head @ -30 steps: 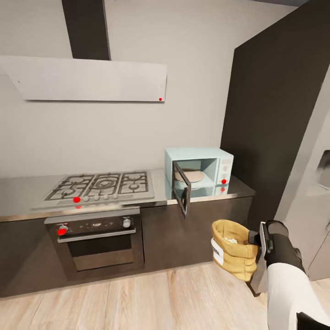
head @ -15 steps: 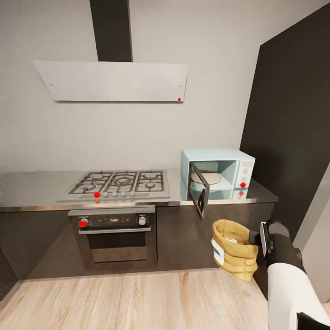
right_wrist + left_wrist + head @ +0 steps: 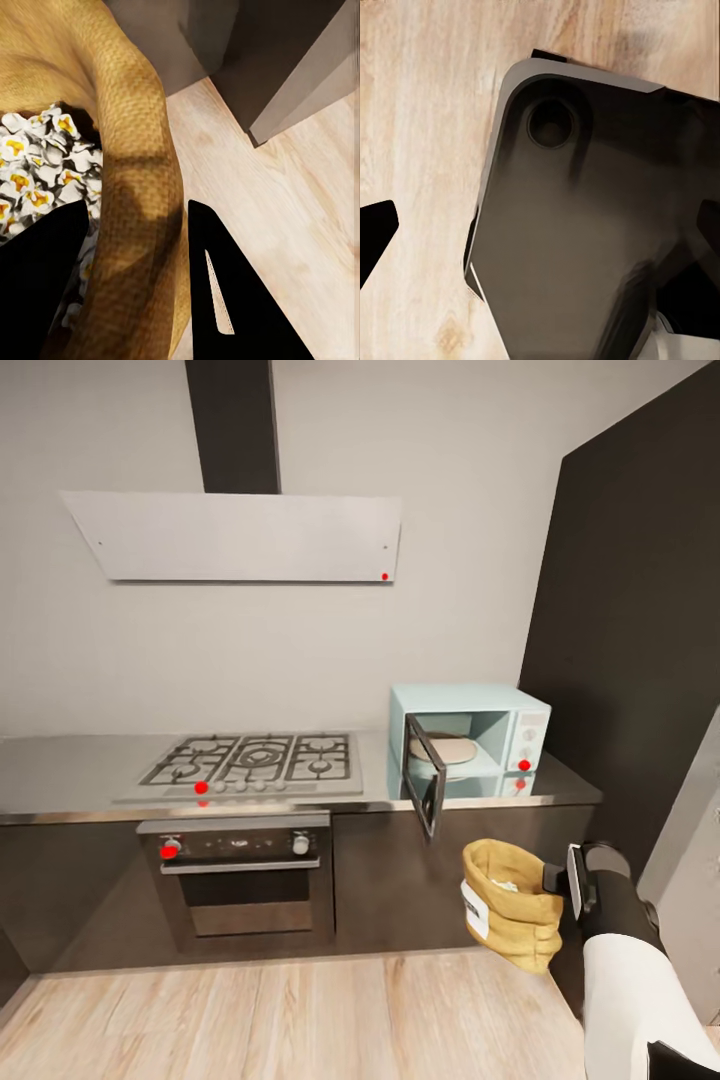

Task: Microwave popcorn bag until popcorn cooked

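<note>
Right claw (image 3: 556,877) grips the popcorn bag (image 3: 510,905) rim, below and right of the open microwave (image 3: 468,738); white popcorn (image 3: 34,165) inside; left claw state indeterminable.

The wall (image 3: 300,650) is pale grey. A white hood (image 3: 235,536) hangs on it, under a dark strip. Below sit a steel hob (image 3: 255,762) and a black oven (image 3: 240,885) — dark cupboards (image 3: 60,890) on both sides. The floor (image 3: 280,1015) is light wood. A tall dark panel (image 3: 640,630) stands at the right.
</note>
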Tool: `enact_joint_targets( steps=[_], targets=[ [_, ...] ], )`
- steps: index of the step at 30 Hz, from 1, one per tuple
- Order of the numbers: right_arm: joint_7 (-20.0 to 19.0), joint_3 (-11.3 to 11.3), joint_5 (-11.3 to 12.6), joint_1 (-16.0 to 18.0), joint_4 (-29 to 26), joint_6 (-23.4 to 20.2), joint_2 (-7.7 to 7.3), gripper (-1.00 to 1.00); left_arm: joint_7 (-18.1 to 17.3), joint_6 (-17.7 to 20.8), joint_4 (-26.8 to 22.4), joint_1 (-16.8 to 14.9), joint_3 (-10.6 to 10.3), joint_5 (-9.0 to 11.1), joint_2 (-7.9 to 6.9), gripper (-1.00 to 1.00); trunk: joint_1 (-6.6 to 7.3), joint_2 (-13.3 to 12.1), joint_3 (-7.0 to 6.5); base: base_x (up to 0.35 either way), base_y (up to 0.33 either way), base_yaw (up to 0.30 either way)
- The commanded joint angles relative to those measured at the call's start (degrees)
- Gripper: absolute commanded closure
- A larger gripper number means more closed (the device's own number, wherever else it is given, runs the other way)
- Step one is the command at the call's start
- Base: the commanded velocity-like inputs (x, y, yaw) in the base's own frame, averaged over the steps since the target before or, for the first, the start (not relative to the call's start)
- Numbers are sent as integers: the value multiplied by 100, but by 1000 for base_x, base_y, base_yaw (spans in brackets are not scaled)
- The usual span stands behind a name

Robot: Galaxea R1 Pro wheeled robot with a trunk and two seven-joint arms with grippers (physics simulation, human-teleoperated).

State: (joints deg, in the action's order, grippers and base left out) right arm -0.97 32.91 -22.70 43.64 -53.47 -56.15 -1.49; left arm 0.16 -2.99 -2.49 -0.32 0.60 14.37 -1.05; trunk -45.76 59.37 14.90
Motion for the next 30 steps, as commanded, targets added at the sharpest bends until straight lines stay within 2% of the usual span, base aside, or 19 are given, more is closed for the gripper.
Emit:
enact_joint_targets(
  steps=[1,12,22,27,30],
  targets=[
    [-9,0,-14,5,-5,-19,0,100,2,-17,3,-3,4,22,0,-100,-1,4,7,108,-255,0],
    [-6,4,-10,5,-6,-19,0,100,2,-17,3,-3,10,22,0,-100,-1,4,7,107,-258,4],
    [-9,-4,11,4,11,-27,3,100,2,-18,3,-3,10,22,0,-100,-1,4,7,86,-259,200],
    [-9,-4,11,4,28,-59,24,100,2,-25,3,-3,11,29,0,-100,-1,4,7,6,-44,87],
    [-9,-4,15,4,26,-228,28,100,2,-26,3,-3,11,30,0,-100,-1,4,7,1,-4,8]
  ],
)
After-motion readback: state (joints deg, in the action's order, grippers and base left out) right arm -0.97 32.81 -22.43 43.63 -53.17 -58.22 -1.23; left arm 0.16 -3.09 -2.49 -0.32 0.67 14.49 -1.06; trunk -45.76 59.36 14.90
